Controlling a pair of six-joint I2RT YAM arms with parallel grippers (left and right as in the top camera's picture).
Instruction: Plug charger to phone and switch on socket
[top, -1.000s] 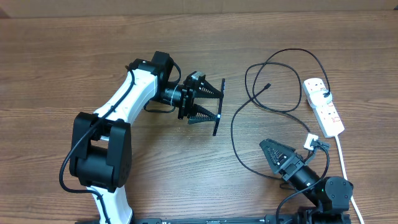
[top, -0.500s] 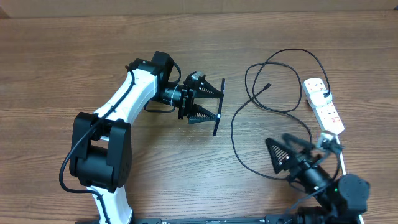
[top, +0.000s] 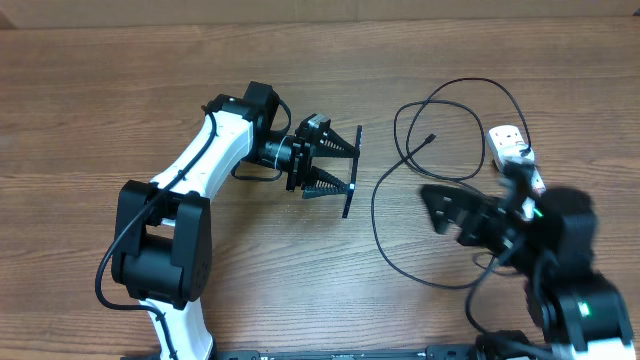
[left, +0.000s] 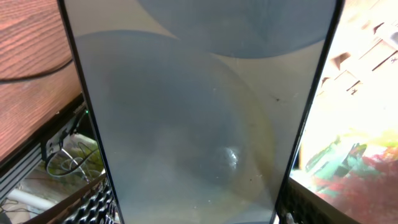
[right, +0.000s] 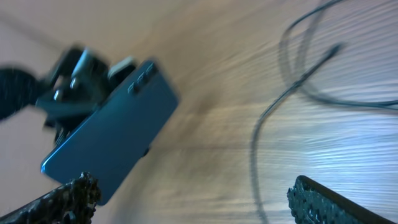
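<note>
My left gripper (top: 338, 166) is shut on the phone (top: 350, 172) and holds it on edge above the table's middle. The phone's pale screen (left: 199, 112) fills the left wrist view, and its blue back (right: 115, 140) shows in the right wrist view. The charger, a thin black cable (top: 378, 215), loops on the table, with its connector tip (top: 431, 137) lying free; it also shows in the right wrist view (right: 292, 87). Its far end runs to the white socket strip (top: 506, 140). My right gripper (top: 447, 212) is open and empty, hovering in front of the cable loop (right: 199, 205).
My right arm (top: 560, 250) covers the near half of the socket strip and its white cord. The left arm (top: 200, 160) reaches in from the front left. Bare wooden table (top: 120, 90) lies at the far left.
My right arm has risen from the front edge and swung back over the socket strip's near end, blurred with motion. The left gripper and phone have not moved.
</note>
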